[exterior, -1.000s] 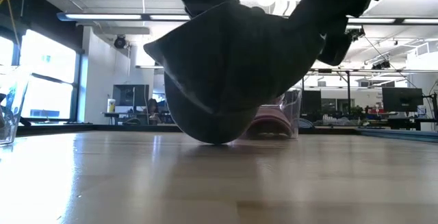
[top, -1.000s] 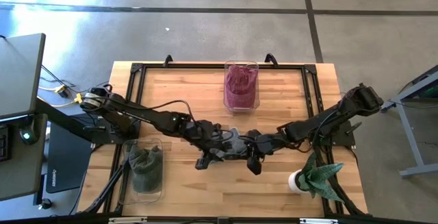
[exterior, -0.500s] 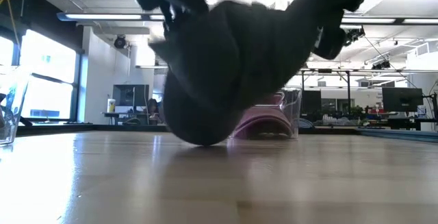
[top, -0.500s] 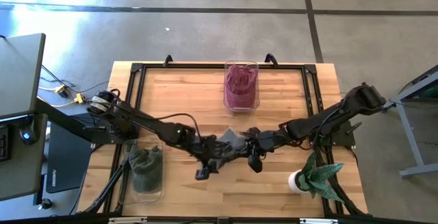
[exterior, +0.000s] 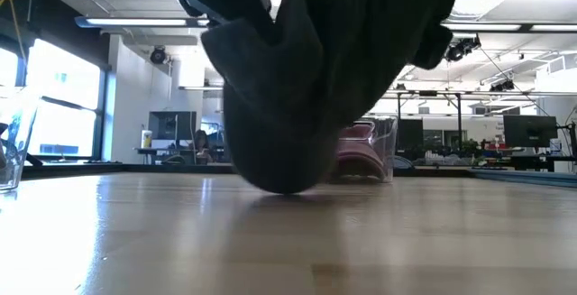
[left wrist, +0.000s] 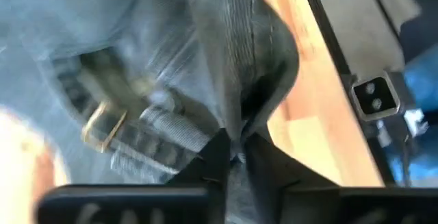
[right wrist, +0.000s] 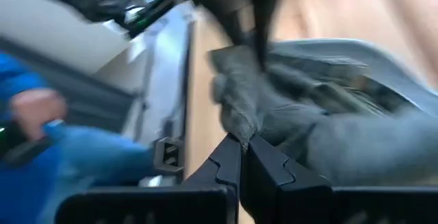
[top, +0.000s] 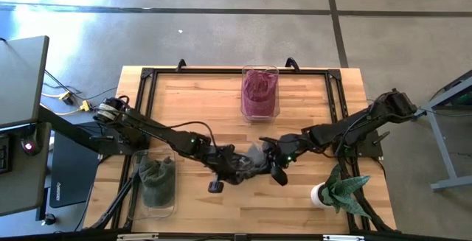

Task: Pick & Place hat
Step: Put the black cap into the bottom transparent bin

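The grey hat [top: 254, 155] hangs crumpled between both grippers near the table's middle. In the low view its rounded underside [exterior: 284, 182] touches the wood. My left gripper [top: 237, 169] is shut on the hat's left side. My right gripper [top: 276, 161] is shut on its right side. The left wrist view shows the hat's back strap with a brass buckle [left wrist: 102, 125]. My left gripper pinches a raised fold of the grey cloth [left wrist: 236, 125] between its two fingertips [left wrist: 217, 157]; how many layers it has does not show. The hat hangs below the fingers with its underside on the table. My right gripper pinches a bunched edge of the hat [right wrist: 236, 118] between its fingertips [right wrist: 233, 157], opposite the left gripper. The cloth sags away from the fingers.
A clear bin with a maroon hat [top: 259, 92] stands at the far edge in the middle. A clear bin with a green hat [top: 157, 180] stands at the near left. A potted plant [top: 339, 189] stands at the near right. Bare wood lies in front of the hat.
The left gripper closed on the hat, the right gripper stayed shut on it, and both shifted a little over the table's middle. The hat's jutting side has been drawn in, so it hangs more bunched and narrower. Its underside stayed on the table.
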{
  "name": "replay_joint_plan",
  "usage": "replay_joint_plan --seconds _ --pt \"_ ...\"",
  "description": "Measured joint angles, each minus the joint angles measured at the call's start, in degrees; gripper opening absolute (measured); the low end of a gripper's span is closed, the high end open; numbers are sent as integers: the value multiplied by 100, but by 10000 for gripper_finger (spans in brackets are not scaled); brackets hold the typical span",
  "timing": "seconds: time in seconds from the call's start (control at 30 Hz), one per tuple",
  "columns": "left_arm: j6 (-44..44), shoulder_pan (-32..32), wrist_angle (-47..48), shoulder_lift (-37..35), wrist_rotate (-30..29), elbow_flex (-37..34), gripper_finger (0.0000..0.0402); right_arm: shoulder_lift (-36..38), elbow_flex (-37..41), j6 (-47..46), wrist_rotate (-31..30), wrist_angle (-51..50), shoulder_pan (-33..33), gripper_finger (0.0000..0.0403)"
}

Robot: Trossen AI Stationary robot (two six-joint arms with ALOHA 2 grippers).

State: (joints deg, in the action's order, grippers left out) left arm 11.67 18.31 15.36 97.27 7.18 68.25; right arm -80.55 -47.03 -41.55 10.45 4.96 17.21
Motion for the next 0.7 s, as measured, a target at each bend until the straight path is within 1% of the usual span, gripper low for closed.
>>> replay_joint_plan --seconds 0.07,0.1,0.17,0.27,0.37,0.43,0.53,0.63,0.7 --pt "-378 -38 172 -124 33 -1 13 -2 0 -1 430 203 16 6" --pt "-531 -67 235 -154 134 33 7 -2 0 -1 618 296 27 4" --pt "-895 -171 534 -146 280 180 8 -2 0 -1 806 365 42 3" --pt "-1471 -279 1539 -133 453 560 14 -11 0 29 921 295 36 7" --pt "-1991 -335 2132 -128 620 993 11 -4 0 147 995 318 44 9" --pt "-2293 -332 2286 -131 738 1167 9 -4 0 298 1009 318 47 7" --pt "-2662 -330 2429 -131 725 1296 6 -4 0 528 903 321 52 7" --pt "-2629 -330 2470 -131 601 1318 5 -4 0 771 892 313 62 28" --pt "-2462 -330 2544 -131 522 1318 5 -4 -14 855 1154 306 -10 60"
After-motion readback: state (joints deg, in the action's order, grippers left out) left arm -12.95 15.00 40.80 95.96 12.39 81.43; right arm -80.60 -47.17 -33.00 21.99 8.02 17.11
